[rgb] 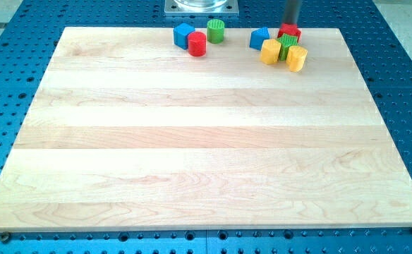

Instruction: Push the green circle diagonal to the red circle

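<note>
The green circle (215, 30), an upright green cylinder, stands near the board's top edge. The red circle (197, 44), a red cylinder, is just below and to its left, touching or nearly touching it. A blue cube (183, 34) sits against the red circle's left side. My tip (290, 25) comes down at the view's top right, right behind a red block (288, 32), far to the right of the green circle.
By the tip is a cluster: a blue block (259, 38), a yellow block (270, 51), a green block (287, 45) and a yellow cylinder (297, 58). The wooden board (206, 155) lies on a blue perforated table (22, 28). A metal base (201, 7) sits at the top.
</note>
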### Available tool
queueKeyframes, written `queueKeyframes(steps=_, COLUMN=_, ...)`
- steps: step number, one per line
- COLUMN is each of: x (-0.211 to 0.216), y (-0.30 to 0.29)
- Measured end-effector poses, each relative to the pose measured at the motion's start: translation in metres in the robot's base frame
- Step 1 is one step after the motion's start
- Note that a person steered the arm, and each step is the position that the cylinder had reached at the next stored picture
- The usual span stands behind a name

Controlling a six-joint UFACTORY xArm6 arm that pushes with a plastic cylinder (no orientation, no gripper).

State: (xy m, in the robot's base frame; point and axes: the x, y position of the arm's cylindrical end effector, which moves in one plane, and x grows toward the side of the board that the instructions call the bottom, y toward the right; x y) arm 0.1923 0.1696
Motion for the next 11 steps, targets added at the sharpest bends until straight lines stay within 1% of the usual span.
queueKeyframes(steps=2, x=0.000, y=-0.050)
queueKeyframes(steps=4, x=0.000, y=-0.118)
queueKeyframes(steps=5, x=0.024, y=-0.164)
queueKeyframes(steps=6, x=0.061, y=-0.216)
queueKeyframes(steps=7, x=0.058, y=-0.243)
queueKeyframes(steps=8, x=0.043, y=-0.250)
queueKeyframes(steps=9, x=0.045, y=-0.276)
queueKeyframes(steps=10, x=0.063, y=-0.318)
queueKeyframes(steps=11, x=0.063, y=-0.326)
